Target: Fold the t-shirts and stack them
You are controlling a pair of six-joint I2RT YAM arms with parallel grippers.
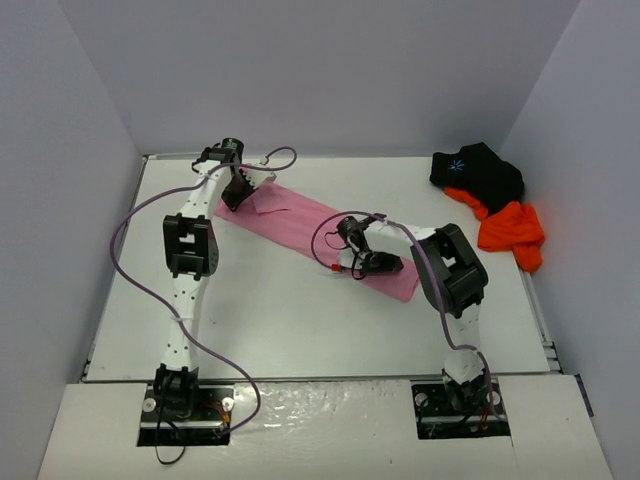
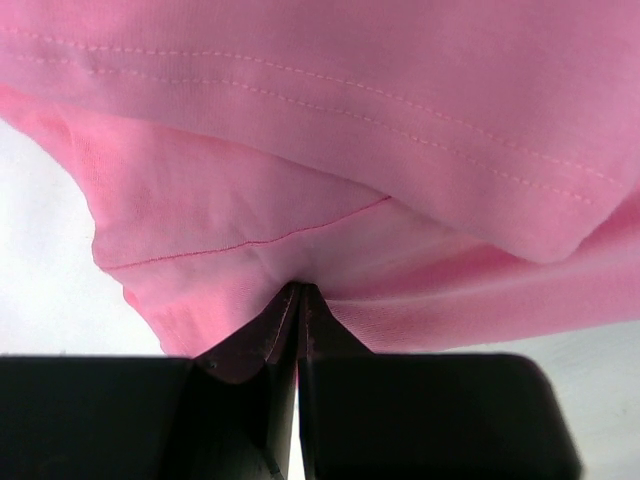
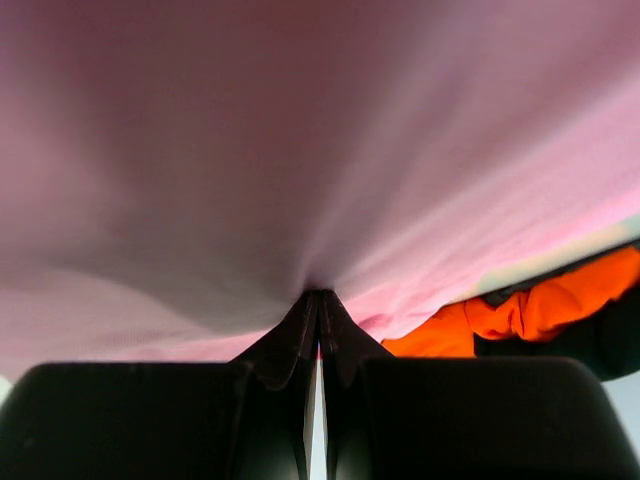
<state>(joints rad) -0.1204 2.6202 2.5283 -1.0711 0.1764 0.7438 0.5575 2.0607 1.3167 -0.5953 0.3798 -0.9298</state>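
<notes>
**First shirt in hand, two more waiting**

From the top camera: the pink t-shirt (image 1: pixel 300 222) lies across the middle of the table (image 1: pixel 290 330) as a long diagonal band, not yet a neat folded packet. The left gripper (image 1: pixel 237 196) is down on its far-left end and the right gripper (image 1: pixel 364 263) on its near-right end, one at each tip of the band. Off in the far-right corner, the black t-shirt (image 1: pixel 480 172) and the orange t-shirt (image 1: pixel 512 230) sit crumpled and touching each other, well apart from the pink one. No stack anywhere!

Over to the left wrist: the jaws are pinched tight together, a pucker of pink cloth caught right at the tips, with a stitched hem draped just beyond.

Right wrist now: same story, jaws fully closed, pink fabric gathered into them and stretching away, with orange cloth peeking past its edge.

My read: this is early going. The first fold is under way at best, two shirts are untouched, and all the stacking is left.
</notes>
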